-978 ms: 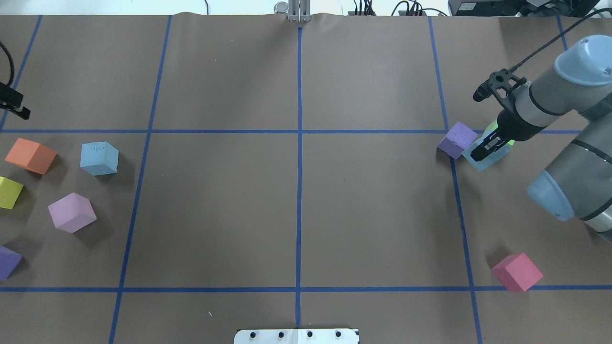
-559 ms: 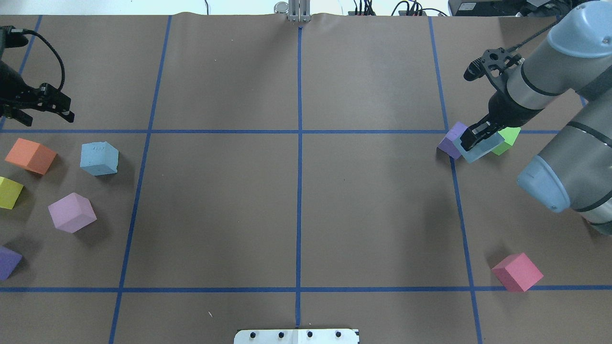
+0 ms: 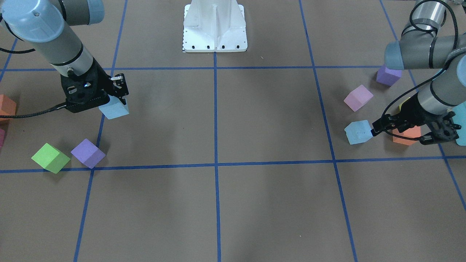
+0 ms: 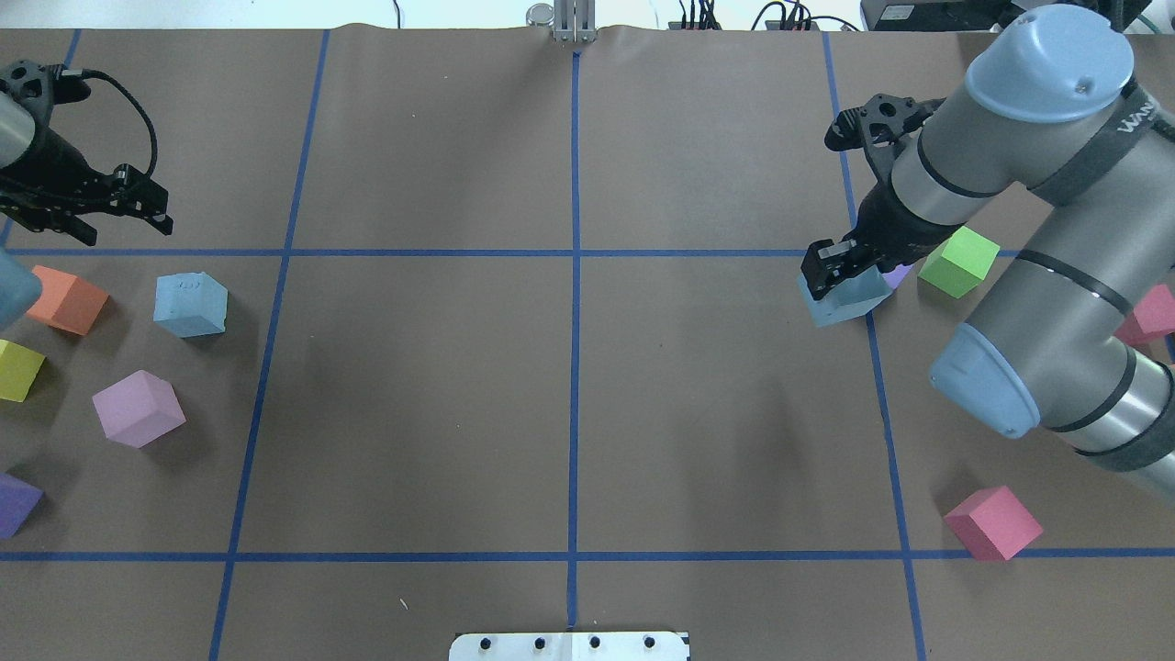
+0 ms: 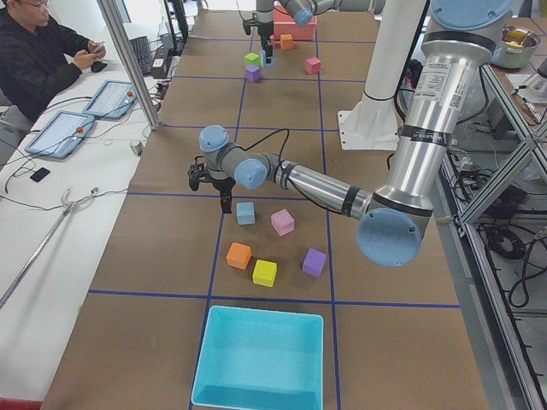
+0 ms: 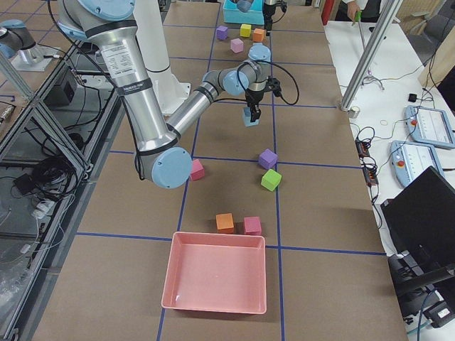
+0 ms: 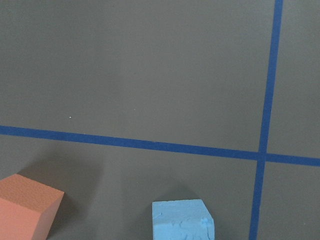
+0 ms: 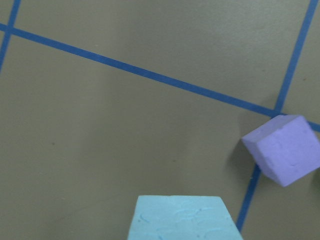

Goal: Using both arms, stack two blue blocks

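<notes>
One pale blue block [image 4: 190, 304] with faint embossed marks sits on the brown table at the left; it also shows in the front view [image 3: 358, 132] and at the bottom of the left wrist view [image 7: 182, 220]. My left gripper [image 4: 163, 209] hovers just beyond it, open and empty. My right gripper [image 4: 833, 274] is shut on the second blue block [image 4: 846, 301] and holds it above the table at the right. That block shows in the front view [image 3: 114, 109] and the right wrist view [image 8: 182, 217].
Orange [image 4: 64, 298], yellow [image 4: 18, 369], lilac [image 4: 138, 408] and purple [image 4: 14, 503] cubes lie around the left block. A green cube [image 4: 959, 261], a purple cube [image 3: 88, 153] and a pink cube [image 4: 993, 522] lie at the right. A teal bin [image 5: 261, 357] and a pink bin [image 6: 215, 272] stand at the table ends.
My right gripper has lifted the blue block and carried it left, away from the purple and green cubes. My left arm has swung in to the right, nearer the other blue block.
</notes>
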`<action>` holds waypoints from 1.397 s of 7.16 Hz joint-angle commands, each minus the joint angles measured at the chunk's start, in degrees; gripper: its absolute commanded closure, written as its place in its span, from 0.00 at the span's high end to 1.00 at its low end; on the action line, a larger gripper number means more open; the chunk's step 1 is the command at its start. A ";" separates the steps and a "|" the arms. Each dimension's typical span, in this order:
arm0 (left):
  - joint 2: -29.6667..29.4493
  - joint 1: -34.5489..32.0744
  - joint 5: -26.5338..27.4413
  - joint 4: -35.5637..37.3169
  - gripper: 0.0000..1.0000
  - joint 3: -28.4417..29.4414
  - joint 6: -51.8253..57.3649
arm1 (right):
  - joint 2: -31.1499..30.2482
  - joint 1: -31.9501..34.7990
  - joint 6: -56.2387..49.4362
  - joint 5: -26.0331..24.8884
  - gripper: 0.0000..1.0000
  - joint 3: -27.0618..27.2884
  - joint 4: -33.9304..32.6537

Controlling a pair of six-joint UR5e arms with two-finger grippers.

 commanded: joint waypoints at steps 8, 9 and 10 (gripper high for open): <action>1.19 6.13 4.23 -6.37 0.99 2.71 -6.08 | 5.96 -12.56 21.48 -8.43 0.44 1.17 0.11; 1.11 6.31 4.23 -6.47 0.99 2.62 -6.43 | 6.05 -14.05 22.81 -9.92 0.45 1.87 0.02; 1.20 7.09 4.23 -6.39 0.99 2.62 -6.78 | 6.05 -15.46 24.39 -10.89 0.45 1.96 0.11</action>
